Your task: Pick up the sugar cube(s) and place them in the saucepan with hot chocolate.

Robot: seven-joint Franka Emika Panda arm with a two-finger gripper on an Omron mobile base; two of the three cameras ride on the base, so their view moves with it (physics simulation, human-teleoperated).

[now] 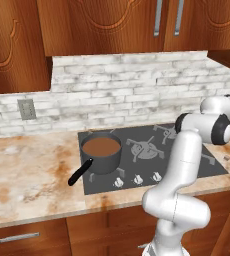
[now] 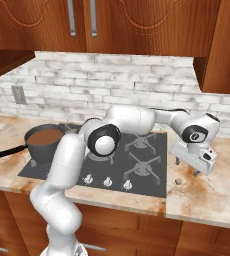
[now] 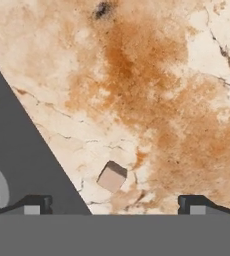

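While the arm reaches out to the right over the worktop [image 2: 212, 195], I see the end effector [image 2: 186, 167] hanging above the bare marble strip just right of the cooktop [image 2: 137, 165], its two fingertips [image 3: 33, 205] spread wide apart and holding nothing. In the hand view the sugar cube [image 3: 111, 177] lies on the worktop between the two tips, closer to the one beside the cooktop's dark edge, and it touches neither of them. In the right base view I pick out the same cube as a small pale block near the front right corner of the cooktop, just off its edge, resting on the stone below the end effector and slightly toward the front. The saucepan with hot chocolate [image 1: 102, 152] sits on the cooktop's front left burner, well apart from the cube, with the whole width of the cooktop between them. It stands upright, filled with smooth brown liquid near to the rim, and its long black handle [image 1: 80, 172] points toward the front left, out over the cooktop's left edge. A row of small knobs [image 1: 137, 179] runs along the cooktop's front edge. Behind the worktop I see a pale brick backsplash [image 1: 137, 85] with a wall socket [image 1: 26, 108] at its left, and wooden cabinets [image 2: 112, 25] above.
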